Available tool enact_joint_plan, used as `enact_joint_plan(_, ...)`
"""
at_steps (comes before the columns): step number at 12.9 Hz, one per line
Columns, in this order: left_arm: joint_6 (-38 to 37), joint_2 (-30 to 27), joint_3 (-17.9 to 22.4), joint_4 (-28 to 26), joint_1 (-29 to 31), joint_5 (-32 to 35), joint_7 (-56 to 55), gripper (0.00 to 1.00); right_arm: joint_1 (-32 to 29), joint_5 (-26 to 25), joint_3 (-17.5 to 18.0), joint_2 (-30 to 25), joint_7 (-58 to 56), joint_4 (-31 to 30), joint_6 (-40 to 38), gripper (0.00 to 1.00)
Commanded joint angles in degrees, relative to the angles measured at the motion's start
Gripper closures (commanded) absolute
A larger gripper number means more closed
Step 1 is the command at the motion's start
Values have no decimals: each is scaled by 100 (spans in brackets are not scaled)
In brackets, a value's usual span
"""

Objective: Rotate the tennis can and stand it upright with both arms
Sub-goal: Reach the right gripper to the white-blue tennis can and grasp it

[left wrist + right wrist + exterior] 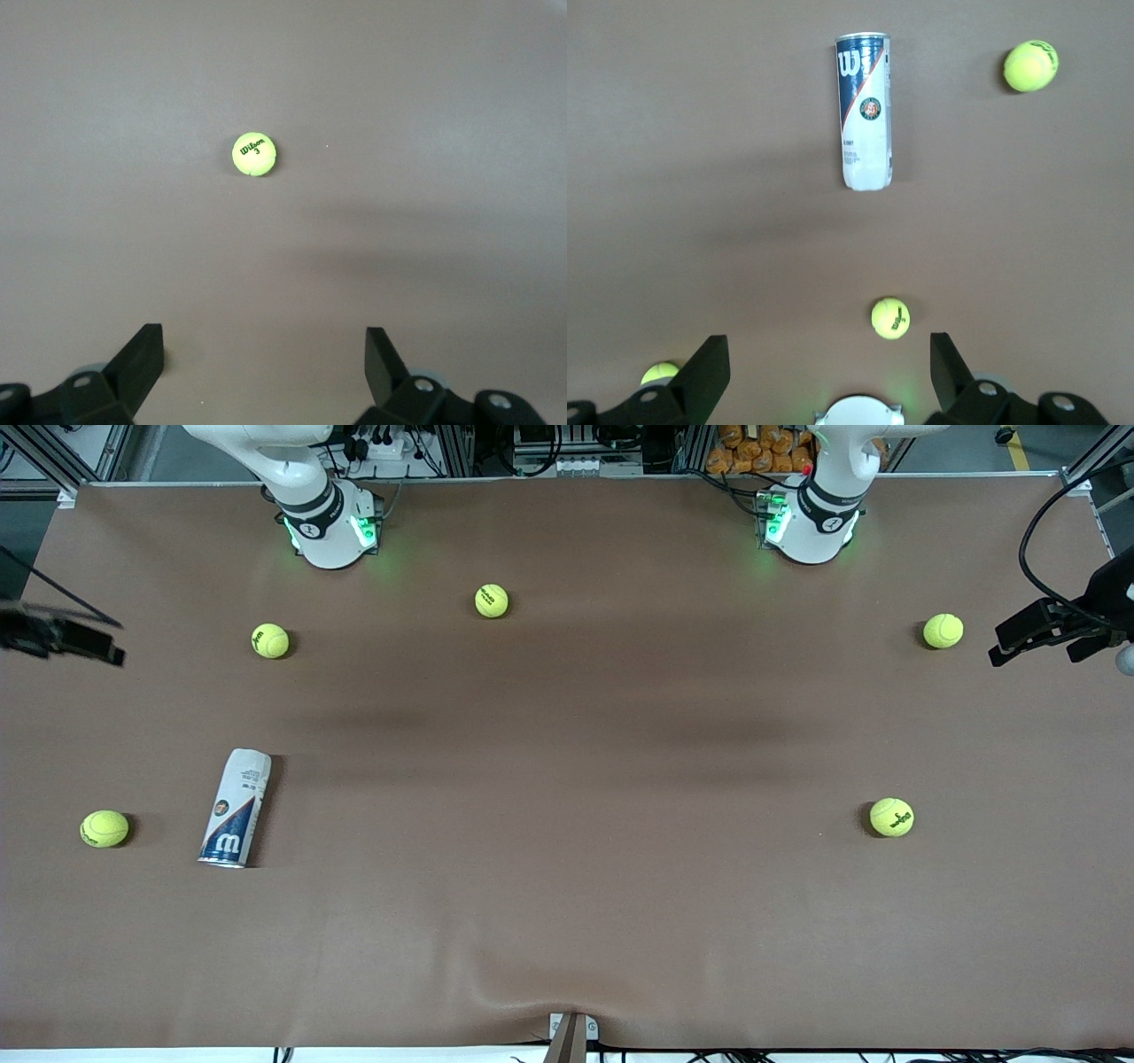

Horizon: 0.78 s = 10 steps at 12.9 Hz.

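The tennis can point(235, 808) lies on its side on the brown table point(567, 921), toward the right arm's end. Its dark blue W end points toward the front camera and its white end points away. The right wrist view shows the tennis can point(866, 111) whole and untouched. My right gripper point(89, 642) hangs open and empty over the table's edge at the right arm's end. My left gripper point(999, 646) hangs open and empty over the left arm's end. In the wrist views the right gripper point(830, 345) and the left gripper point(264, 341) hold nothing.
Several yellow-green tennis balls are scattered about: one point(104, 828) beside the can, one point(270, 640) and another point(492, 600) near the right arm's base point(330, 527), two point(943, 631) point(891, 817) toward the left arm's end. The left wrist view shows one ball point(254, 154).
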Motion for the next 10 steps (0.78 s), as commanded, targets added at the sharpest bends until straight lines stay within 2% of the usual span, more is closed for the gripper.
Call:
enact_joint_plan(1, -86, 10, -16, 45, 37, -104, 47, 0, -13, 10, -8, 667, -243, 96, 464, 0)
enact_joint_plan(5, -94, 28, -16, 45, 29, -104, 39, 0, -135, 19, -17, 1423, -830, 0, 1360, 0)
enact_joint_plan(7, -94, 28, -16, 45, 46, -104, 47, 0, -172, 19, -17, 1503, -955, -411, 1843, 0)
enact_joint_plan(10, -94, 28, -16, 37, 46, -104, 47, 0, -233, 28, -17, 1714, -1147, -1219, 3046, 0)
